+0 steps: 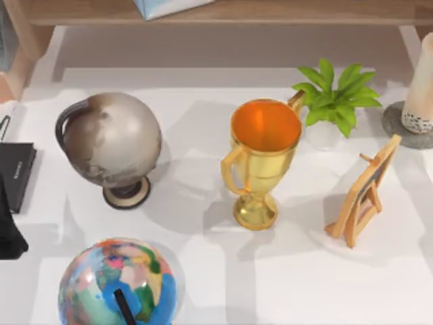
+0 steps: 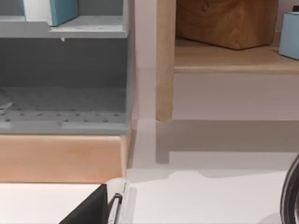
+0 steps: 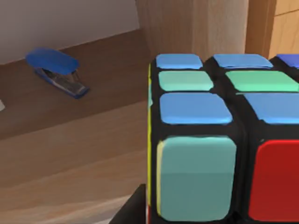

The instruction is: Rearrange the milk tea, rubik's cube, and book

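Rubik's cube right up against the right wrist camera, blue and green stickers on top, teal and red on the near faces. Below it, a wooden shelf board; close behind, a wooden upright. Grip state of the right gripper: cannot tell, though by the look of it carrying the cube rather than reaching for it.

Judging the step as a placement onto that board. Best done slowly: keep the cube level, lower straight down, let go only once flat on the wood. No sliding toward the upright, hardly any gap there. More open wood toward the blue stapler, well apart from the cube, so plenty of landing room on that side.

Milk tea upright on a grey coaster at the table's right edge, just beside the potted plant. Likely the book, teal and white, up on the grey rack in the left wrist view.

Down on the table, tight going: gold trophy in the middle, wooden easel right of it, grey globe and painted globe on the left. Tall, tippy stuff, so retreat high, not low across them.

Left arm parked at the table's left edge beside the black book; open or closed, cannot tell
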